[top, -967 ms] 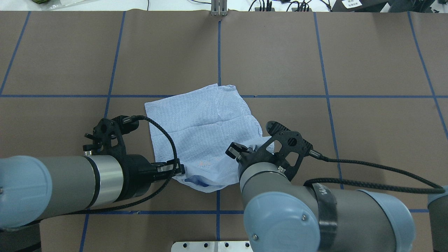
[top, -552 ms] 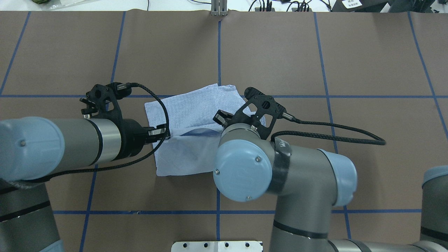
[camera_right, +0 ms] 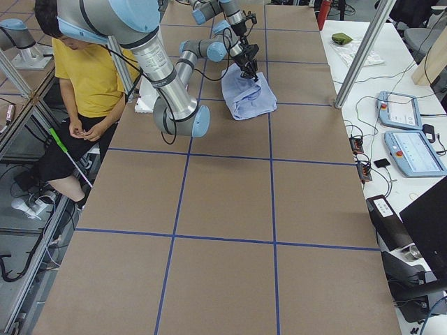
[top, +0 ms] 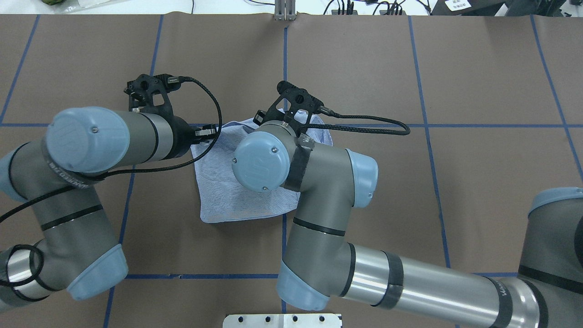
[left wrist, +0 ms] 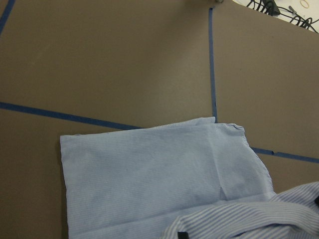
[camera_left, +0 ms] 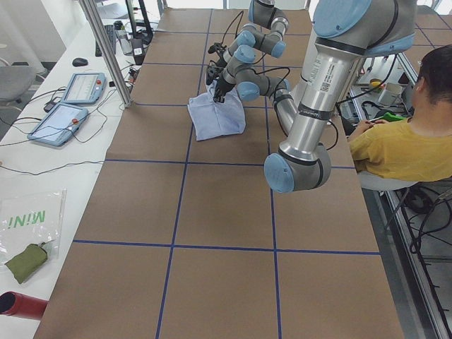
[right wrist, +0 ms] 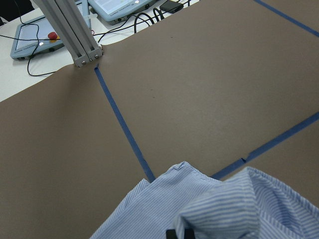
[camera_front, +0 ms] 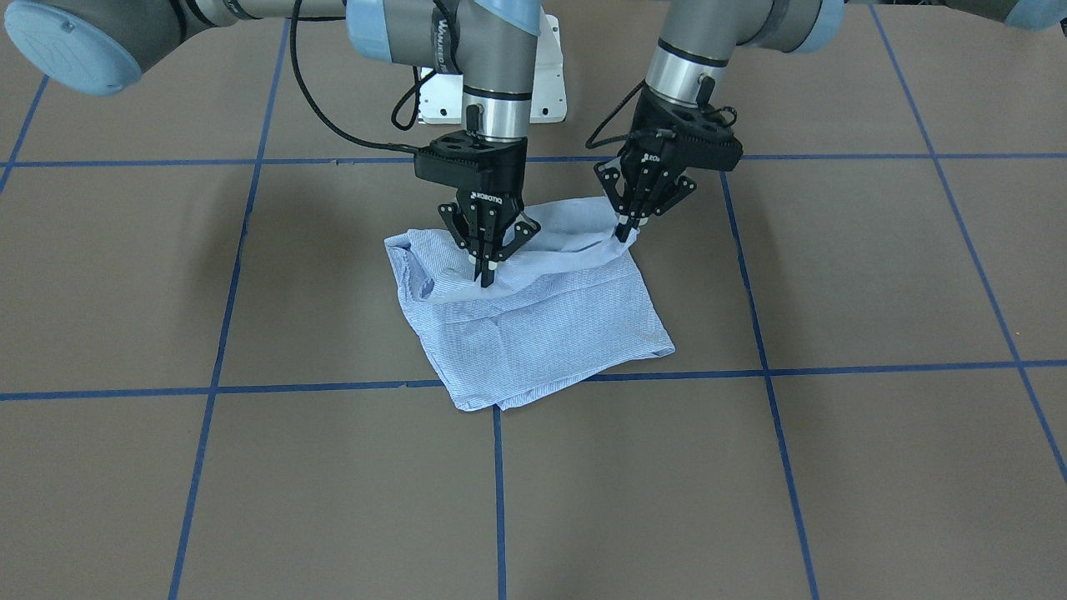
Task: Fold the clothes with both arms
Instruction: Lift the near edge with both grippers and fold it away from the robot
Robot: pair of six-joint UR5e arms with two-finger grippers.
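The clothes are one light blue striped shirt (camera_front: 550, 325), partly folded and lying on the brown table near its middle (top: 227, 196). My left gripper (camera_front: 627, 229) is shut on a lifted edge of the shirt at the shirt's left side. My right gripper (camera_front: 485, 273) is shut on the same lifted edge further right, fingers pointing down at the cloth. The held edge hangs between them well above the lower layer. From overhead, the left gripper (top: 213, 133) shows at the shirt's far left corner, while the right arm's own wrist hides the right one. Both wrist views show striped cloth (left wrist: 239, 219) (right wrist: 234, 209) close below.
Blue tape lines (camera_front: 750, 367) grid the table. A white base plate (camera_front: 546, 83) sits on the robot's side. An aluminium post (top: 284, 10) stands at the far edge. Teach pendants (camera_left: 70, 99) lie beyond it. A person in yellow (camera_left: 402, 145) sits beside the robot.
Both grippers have carried the shirt's near edge away from the robot toward its far edge, holding it over the lower layer. Both arms have stretched further forward.
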